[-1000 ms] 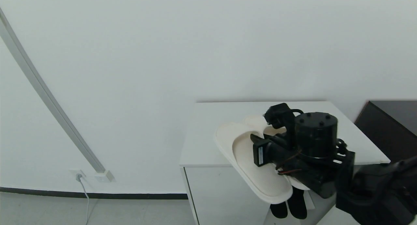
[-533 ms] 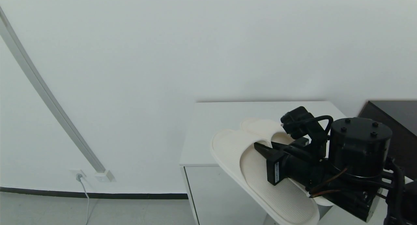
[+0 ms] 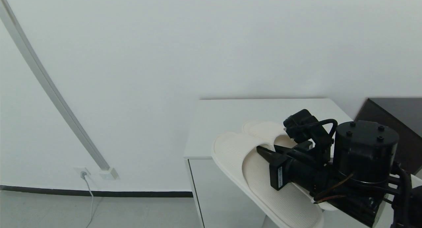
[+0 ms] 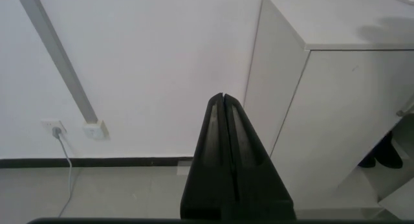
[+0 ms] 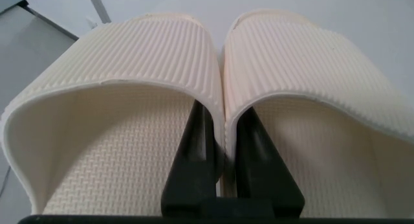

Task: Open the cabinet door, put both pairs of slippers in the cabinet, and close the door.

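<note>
A pair of cream slippers (image 3: 245, 162) hangs tilted in front of the white cabinet (image 3: 230, 115), toes toward its top front edge. My right gripper (image 3: 268, 153) is shut on them. In the right wrist view each finger sits inside one slipper, and my right gripper (image 5: 224, 117) pinches the two inner walls of the cream slippers (image 5: 155, 75) together. My left gripper (image 4: 224, 100) is shut and holds nothing, low and to the left of the cabinet (image 4: 336, 101). A dark pair of slippers (image 4: 386, 156) shows inside the cabinet's opening.
A dark piece of furniture (image 3: 392, 119) stands right of the cabinet. A grey duct (image 3: 49, 89) runs slantwise down the wall to a socket with a cable (image 3: 82, 173). Bare floor lies left of the cabinet.
My right gripper has carried the cream slippers to the right, toward the camera. The dark pair that showed below them a second ago is now covered. The head camera shifted slightly.
</note>
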Tool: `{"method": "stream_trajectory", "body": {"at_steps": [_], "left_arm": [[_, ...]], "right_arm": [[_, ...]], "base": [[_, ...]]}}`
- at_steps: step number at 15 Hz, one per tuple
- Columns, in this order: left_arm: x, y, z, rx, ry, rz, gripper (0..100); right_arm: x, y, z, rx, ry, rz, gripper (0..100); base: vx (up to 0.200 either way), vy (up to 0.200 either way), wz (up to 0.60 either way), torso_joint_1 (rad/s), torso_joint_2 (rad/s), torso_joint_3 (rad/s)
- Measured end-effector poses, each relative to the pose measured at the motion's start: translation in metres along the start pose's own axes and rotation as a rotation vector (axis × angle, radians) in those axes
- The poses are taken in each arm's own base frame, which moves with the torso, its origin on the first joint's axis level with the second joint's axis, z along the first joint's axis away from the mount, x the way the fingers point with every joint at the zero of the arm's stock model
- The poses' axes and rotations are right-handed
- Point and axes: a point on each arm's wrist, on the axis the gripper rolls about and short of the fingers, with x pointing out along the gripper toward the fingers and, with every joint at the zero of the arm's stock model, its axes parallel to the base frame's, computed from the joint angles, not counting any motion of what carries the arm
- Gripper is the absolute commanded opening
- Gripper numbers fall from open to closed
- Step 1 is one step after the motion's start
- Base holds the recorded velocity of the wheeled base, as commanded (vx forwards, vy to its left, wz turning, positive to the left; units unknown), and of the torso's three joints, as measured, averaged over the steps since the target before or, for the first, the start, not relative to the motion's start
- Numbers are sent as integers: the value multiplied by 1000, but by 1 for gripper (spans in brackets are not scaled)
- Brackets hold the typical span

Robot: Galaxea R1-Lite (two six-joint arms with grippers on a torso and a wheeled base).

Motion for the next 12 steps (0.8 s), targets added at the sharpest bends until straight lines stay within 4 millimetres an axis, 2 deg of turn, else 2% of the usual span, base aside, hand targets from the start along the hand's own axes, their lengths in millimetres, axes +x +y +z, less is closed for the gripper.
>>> {"method": "stream_trajectory", "body": {"at_steps": [5,12], "left_arm": [[0,0,0,0,0,1,0],[0,0,0,0,0,-2,0]], "right_arm": [[0,0,-2,-1,5,0,0],[1,2,-5,-4,14,5,0]], "base": [[-200,0,0,3,0,3],[0,0,0,0,0,0]]}}
